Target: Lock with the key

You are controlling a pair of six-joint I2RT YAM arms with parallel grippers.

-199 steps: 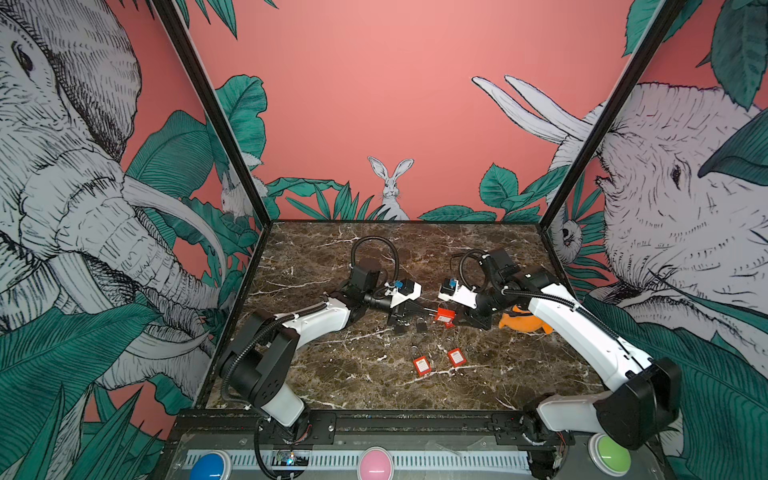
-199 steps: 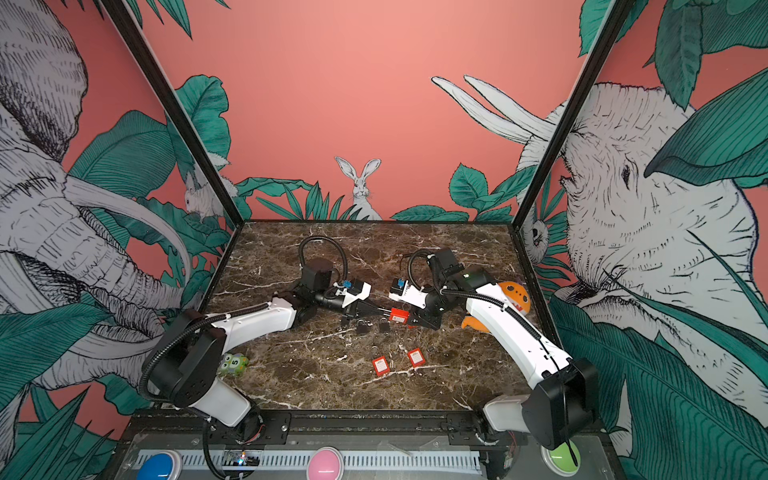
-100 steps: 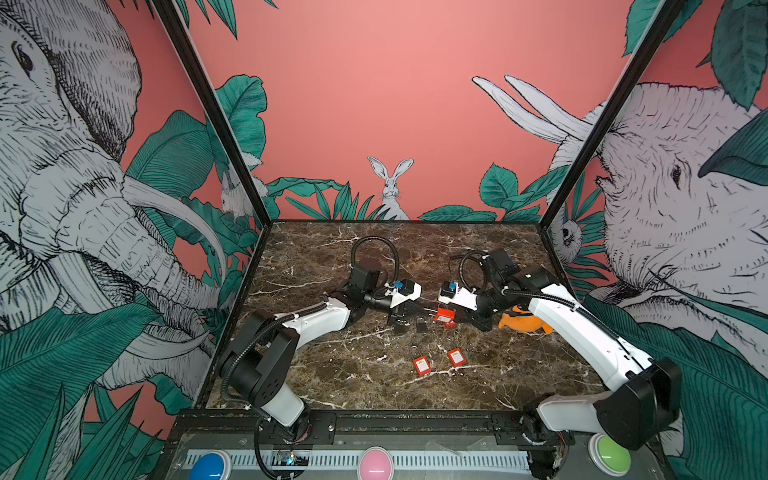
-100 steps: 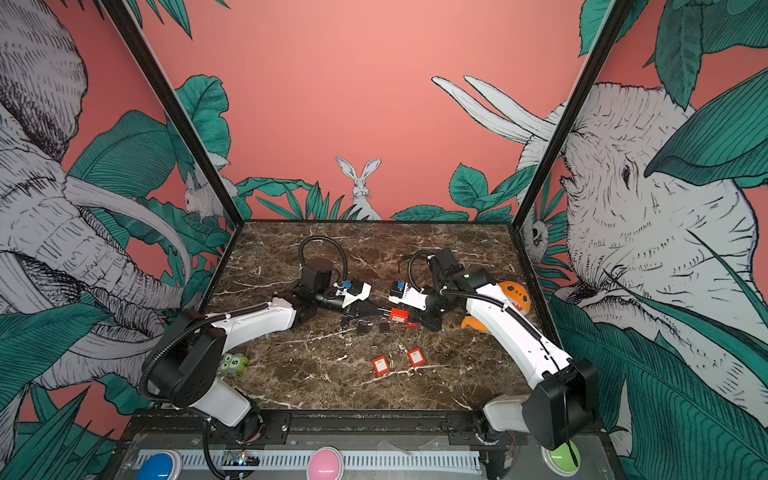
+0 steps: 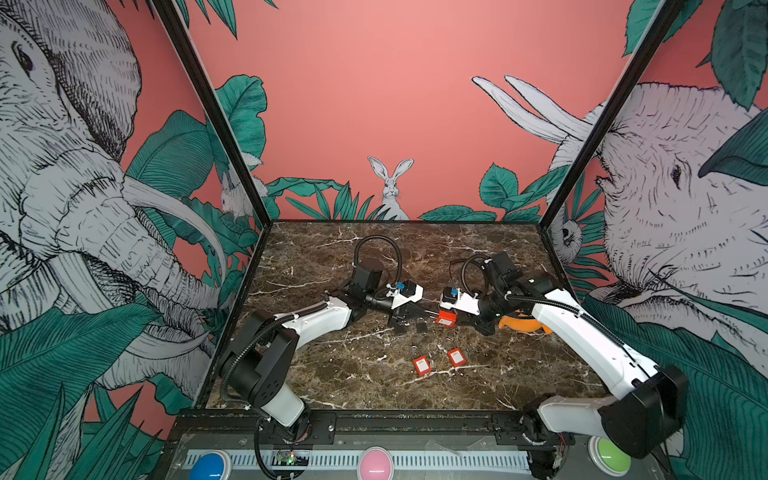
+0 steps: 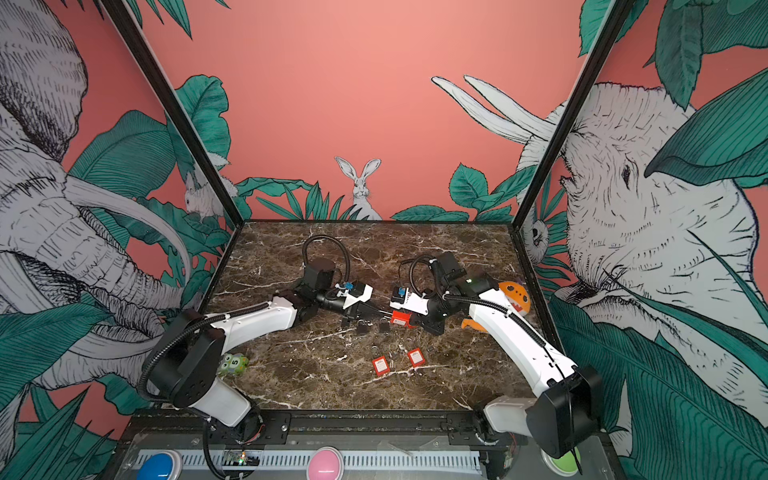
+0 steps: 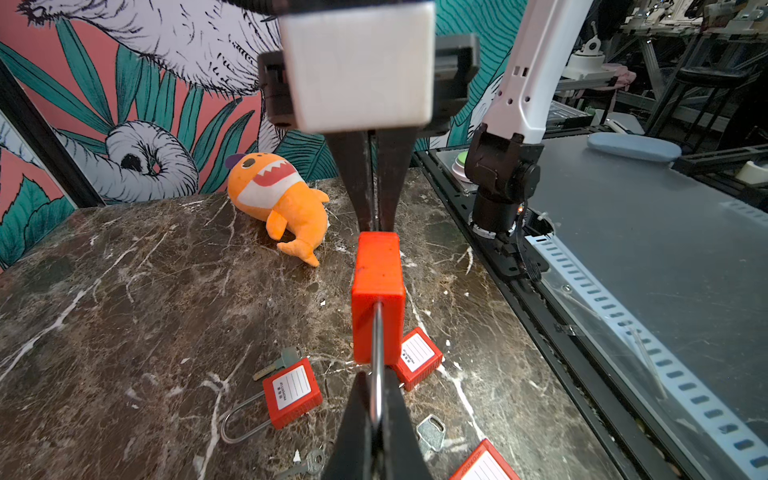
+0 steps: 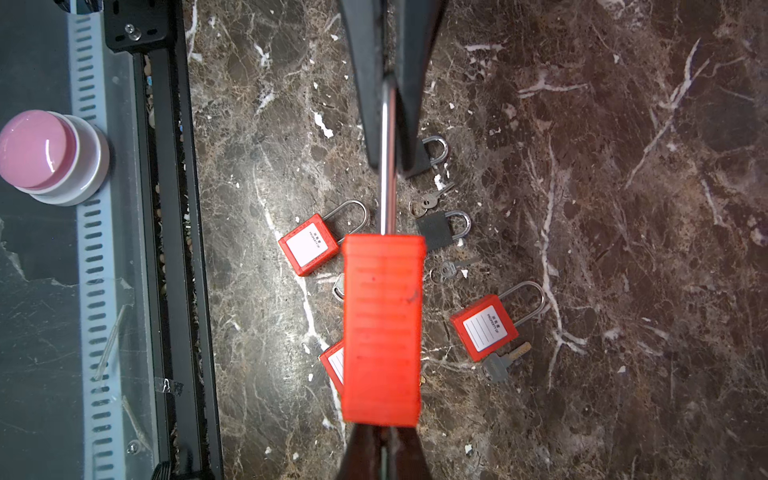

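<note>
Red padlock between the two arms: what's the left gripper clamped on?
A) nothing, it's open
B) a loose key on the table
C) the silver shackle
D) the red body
C: in the left wrist view the left gripper is shut on the silver shackle, and the red padlock body sits beyond its fingertips.

1. The raised padlock spans the gap between your left hand and right hand; nothing passes there.
2. Below, black padlocks and keys crowd the bench.
3. Red padlocks lie nearer you.
4. A plush shark lies at the bench's right edge.
5. The back of the bench is open.
</note>
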